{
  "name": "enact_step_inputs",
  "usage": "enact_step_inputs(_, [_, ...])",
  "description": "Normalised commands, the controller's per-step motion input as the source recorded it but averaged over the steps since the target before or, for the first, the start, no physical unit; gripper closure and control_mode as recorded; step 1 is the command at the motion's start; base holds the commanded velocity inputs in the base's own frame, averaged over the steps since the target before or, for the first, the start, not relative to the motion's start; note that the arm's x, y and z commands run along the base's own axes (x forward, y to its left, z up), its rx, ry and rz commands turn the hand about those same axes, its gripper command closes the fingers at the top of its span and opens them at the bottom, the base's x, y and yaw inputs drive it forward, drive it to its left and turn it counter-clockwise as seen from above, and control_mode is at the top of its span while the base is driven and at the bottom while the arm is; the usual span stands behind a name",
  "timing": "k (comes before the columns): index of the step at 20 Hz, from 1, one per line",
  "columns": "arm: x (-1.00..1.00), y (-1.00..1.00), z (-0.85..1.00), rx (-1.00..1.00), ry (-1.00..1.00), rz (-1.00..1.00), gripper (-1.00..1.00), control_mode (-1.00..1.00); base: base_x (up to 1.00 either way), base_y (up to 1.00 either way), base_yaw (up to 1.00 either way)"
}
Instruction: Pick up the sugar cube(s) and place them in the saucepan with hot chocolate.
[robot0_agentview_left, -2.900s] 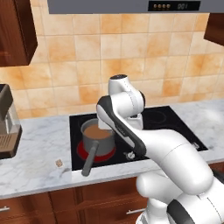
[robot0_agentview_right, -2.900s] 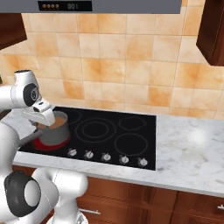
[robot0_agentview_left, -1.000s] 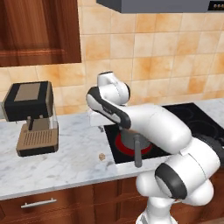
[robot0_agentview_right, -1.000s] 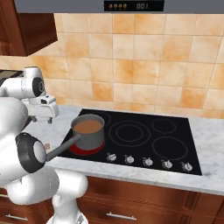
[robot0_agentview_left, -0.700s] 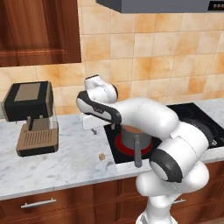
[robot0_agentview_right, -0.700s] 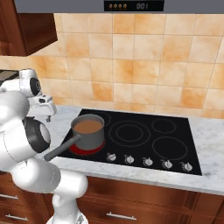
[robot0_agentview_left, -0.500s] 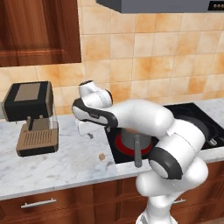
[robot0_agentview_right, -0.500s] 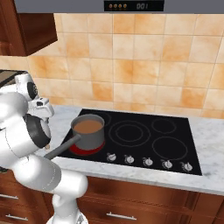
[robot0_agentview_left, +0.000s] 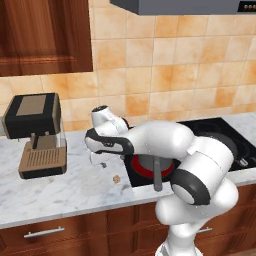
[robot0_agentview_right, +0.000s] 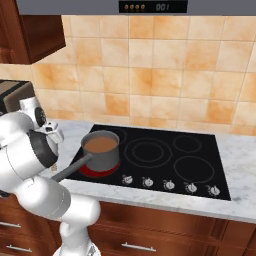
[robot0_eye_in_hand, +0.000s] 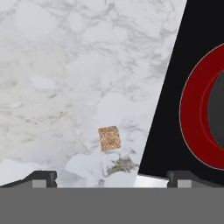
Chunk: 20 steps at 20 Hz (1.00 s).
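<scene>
— Where was your sugar cube (robot0_agentview_left: 116, 178) at that moment?

— You had it lying on the marble worktop (robot0_agentview_left: 70, 187), close to the front edge and just beside the left edge of the black hob (robot0_agentview_right: 165, 155). In the hand view the cube (robot0_eye_in_hand: 110, 138) sat on the marble between the two finger tips, about midway, touching neither.

— And your gripper (robot0_agentview_left: 98, 161)?

— You held it above the worktop, a little behind and to the left of the cube, pointing down. Its jaws stood wide apart: the two tips showed at opposite sides of the hand view's bottom, with nothing between them but marble and the hob's corner.

— What about the saucepan (robot0_agentview_right: 102, 148)?

— You could see it on the red-glowing front left ring (robot0_eye_in_hand: 195, 116) of the hob, brown liquid inside, its long handle (robot0_agentview_right: 74, 168) reaching out toward the front edge of the worktop. The cube lay apart from it, on the marble off to the hob's left.

— Anything else on your worktop?

— A black-and-tan coffee machine (robot0_agentview_left: 36, 134) stood toward the back on the left, well apart from the cube
</scene>
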Motion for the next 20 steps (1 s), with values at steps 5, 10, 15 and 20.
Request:
enact_step_inputs(5, [0.01,0.00,-0.27,0.05,-0.13,0.00,-1.00,-1.00,0.00,0.00,0.00])
enact_step_inputs(10, [0.00,0.00,-0.28,0.00,0.02,0.00,-1.00,-1.00,0.00,0.00,0.00])
enact_step_inputs(15, [0.00,0.00,-0.32,0.00,0.06,0.00,-1.00,-1.00,0.00,0.00,0.00])
enact_step_inputs(20, [0.00,0.00,-0.26,0.00,0.01,0.00,-1.00,-1.00,0.00,0.00,0.00])
